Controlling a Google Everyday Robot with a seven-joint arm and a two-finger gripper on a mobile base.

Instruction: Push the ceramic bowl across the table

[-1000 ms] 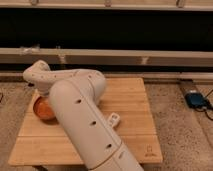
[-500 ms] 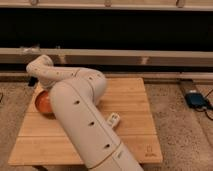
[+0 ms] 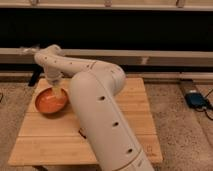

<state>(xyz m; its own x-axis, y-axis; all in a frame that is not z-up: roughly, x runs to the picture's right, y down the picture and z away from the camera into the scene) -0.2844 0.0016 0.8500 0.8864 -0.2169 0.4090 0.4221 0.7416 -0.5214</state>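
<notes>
On the table's point(image 3: 45, 135) left half, close to its far-left corner, sits the one ceramic bowl point(image 3: 49, 102), upright, its mouth facing up and its paler mottled inside showing within the orange-red rim; being round, it has no long axis that I can name. Part of its rim on the side toward the table's middle is covered by my own wrist. I have a single arm point(image 3: 100, 115), and it fills the middle of the view: the thick white upper segment rises from the table's near edge, bends at a broad elbow over the table's centre, then the slimmer forearm runs toward the table's far-left corner, folds at a rounded joint above the far edge, and drops down to the bowl. My gripper point(image 3: 58, 93) hangs at the end of that last drop, right at the bowl's rim on the side nearest the table's middle. A small dark-brown bar point(image 3: 82, 133) lies on the wood nearer the front edge, mostly hidden by my upper arm. Beyond the table's right side, a blue device point(image 3: 195, 99) rests on the floor.
</notes>
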